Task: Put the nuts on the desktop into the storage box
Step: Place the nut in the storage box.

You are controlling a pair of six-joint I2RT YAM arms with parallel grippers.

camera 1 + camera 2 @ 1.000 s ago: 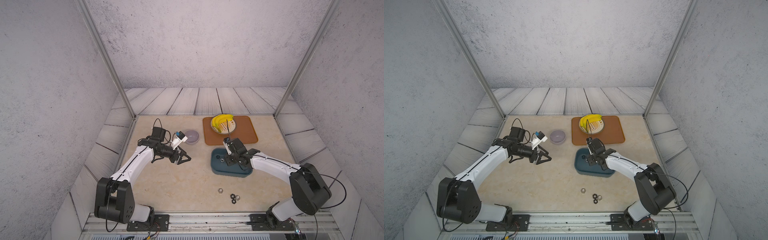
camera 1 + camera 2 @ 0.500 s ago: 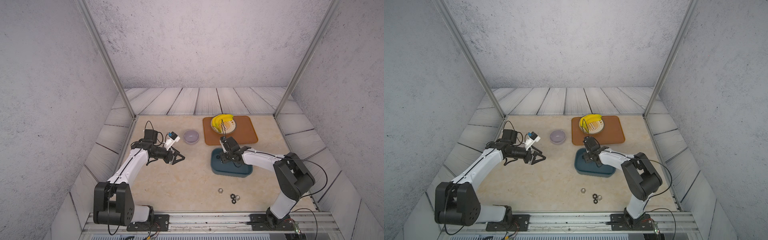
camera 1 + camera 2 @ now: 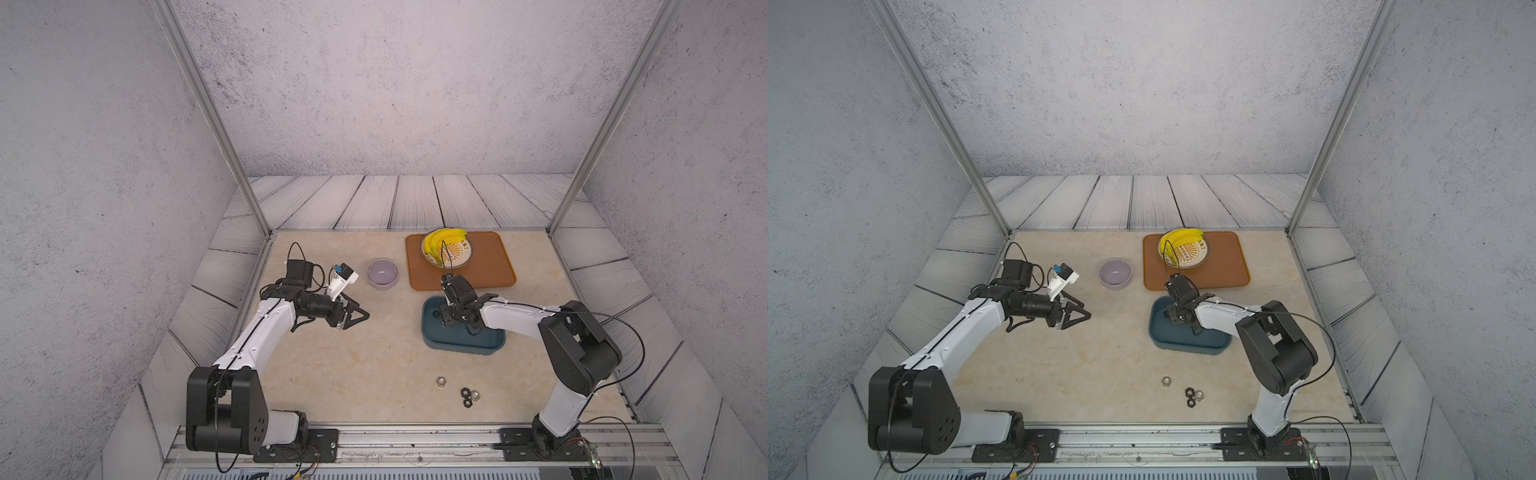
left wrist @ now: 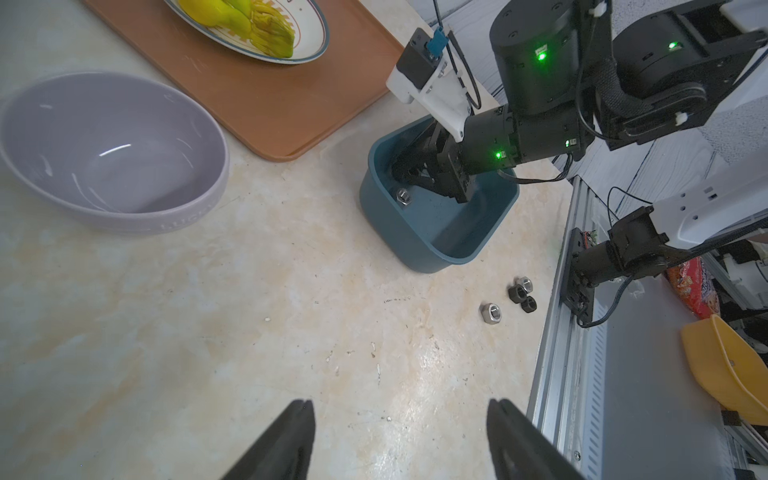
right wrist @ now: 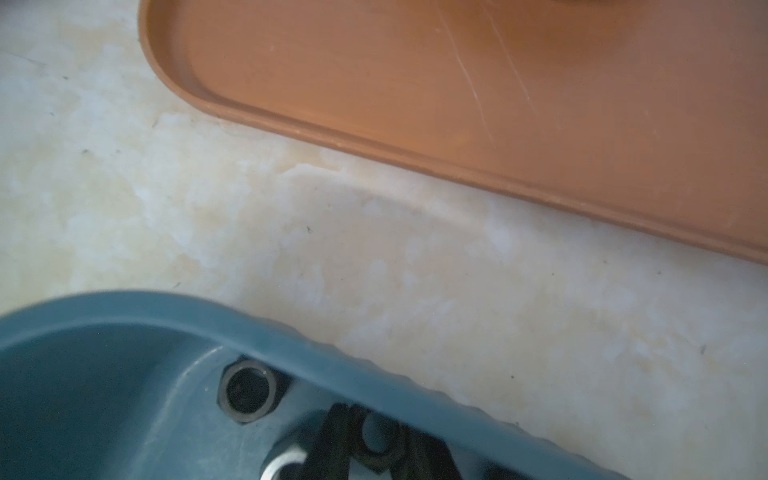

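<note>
L fingers [image 4: 291, 436], spread wide & empty, are hovering over the beige marble-patterned bench [image 4: 249, 311]. R fingers [image 4: 419, 174] are sitting low inside the shallow teal plastic storage box [image 4: 436, 253], prob. so a nut drops w/o bouncing out. Clenched or released: can't tell. One grey metal hex nut [image 4: 403, 195] is lying just beside them. Four more nuts [image 4: 490, 311] are lying on the bench, three of them bunched together.

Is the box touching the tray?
Apart. The right wrist view shows a strip of bare desktop between the box and the tray.
</note>
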